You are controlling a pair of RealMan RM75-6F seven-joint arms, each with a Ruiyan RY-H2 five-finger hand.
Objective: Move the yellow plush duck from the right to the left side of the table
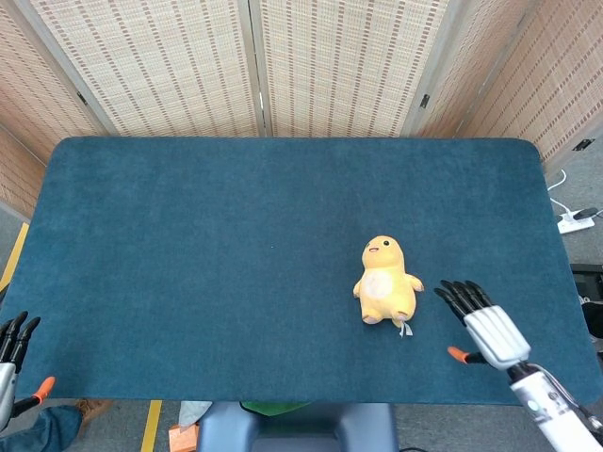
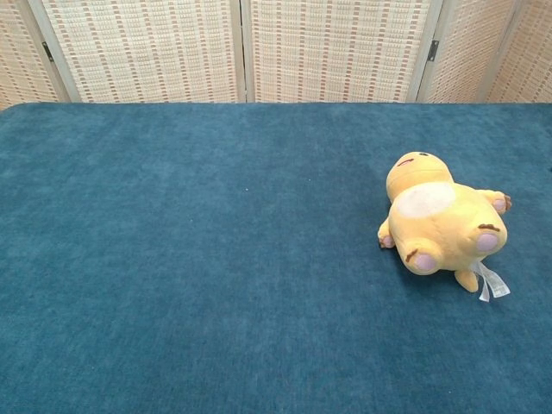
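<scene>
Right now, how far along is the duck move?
Nothing is done: the yellow plush duck lies on its back on the right half of the table, untouched. In hand: the right hand, fingers spread, sits just right of the duck, apart from it. The left hand hangs off the near-left corner. Grasp, carry and placing on the left remain.
</scene>
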